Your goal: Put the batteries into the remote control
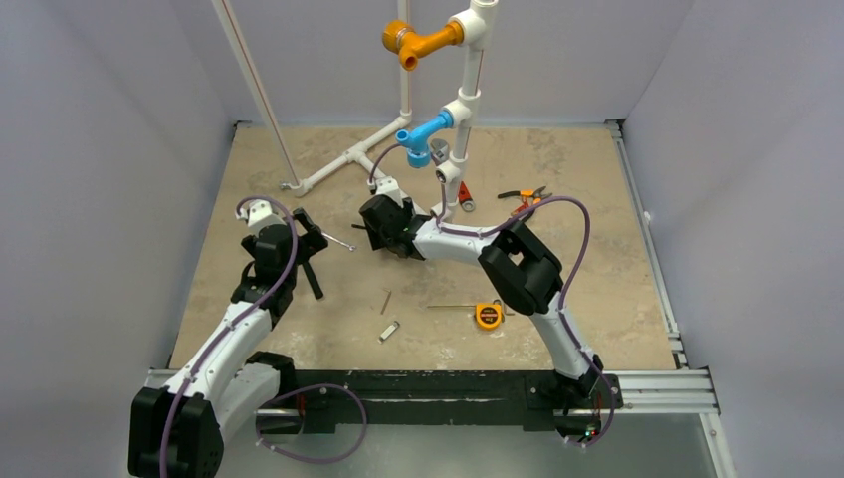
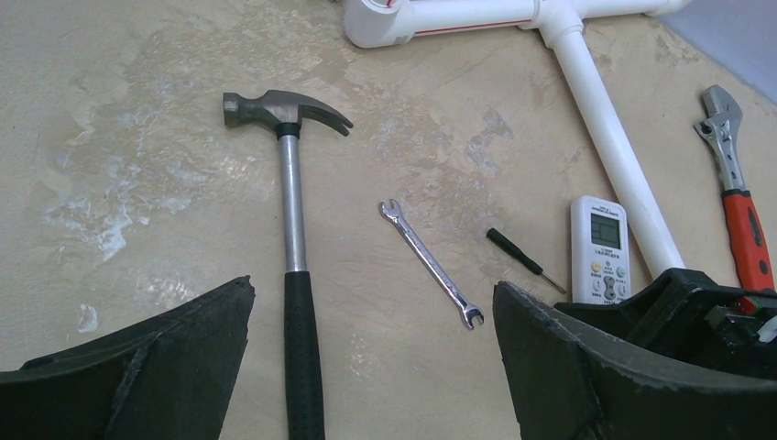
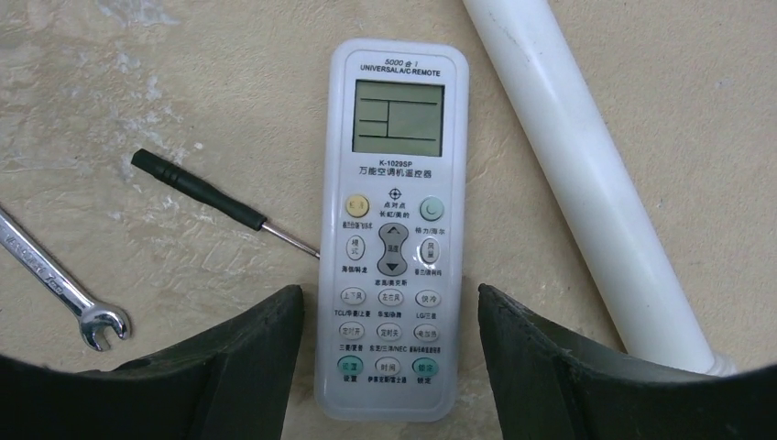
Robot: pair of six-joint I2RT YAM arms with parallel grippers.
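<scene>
The white remote control (image 3: pixel 394 183) lies face up on the table, display and buttons showing. My right gripper (image 3: pixel 389 302) is open and straddles the remote's lower end, one finger on each side with a small gap. The remote also shows in the left wrist view (image 2: pixel 597 247), partly behind the right gripper (image 2: pixel 696 302). In the top view the right gripper (image 1: pixel 383 227) hides it. My left gripper (image 2: pixel 373 289) is open and empty above the table, to the left (image 1: pixel 304 244). No red batteries show in any view.
A hammer (image 2: pixel 291 229), a small spanner (image 2: pixel 431 263) and a black screwdriver (image 2: pixel 522 259) lie left of the remote. A white pipe (image 3: pixel 586 183) runs along its right side. A red-handled wrench (image 2: pixel 738 211), an orange tape measure (image 1: pixel 488 316) and pliers (image 1: pixel 525 197) lie further right.
</scene>
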